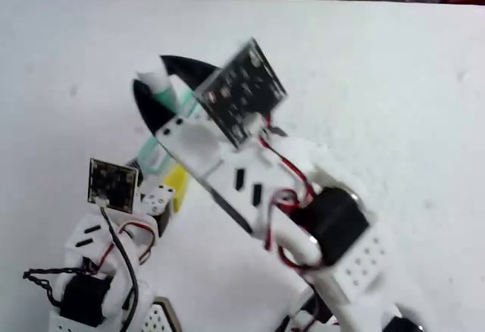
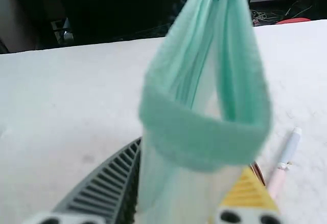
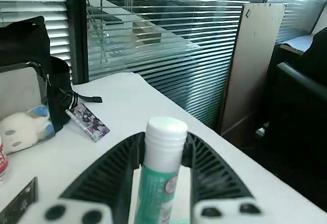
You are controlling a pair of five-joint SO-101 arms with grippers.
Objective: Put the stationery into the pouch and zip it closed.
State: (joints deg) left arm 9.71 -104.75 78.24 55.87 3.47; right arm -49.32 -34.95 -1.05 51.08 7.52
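Mint-green pouch (image 2: pixel 204 132) sits clamped in left claw (image 2: pixel 179 193); right claw (image 3: pixel 163 150) clasps a white-capped glue stick (image 3: pixel 156 193)

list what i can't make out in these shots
1. Inside of the pouch: in the left wrist view, its own mint rim blocks any contents.
2. Lower body of the glue stick: cut off by the picture edge in the right wrist view.
3. Most of the pouch in the high view: covered by the arms above it.
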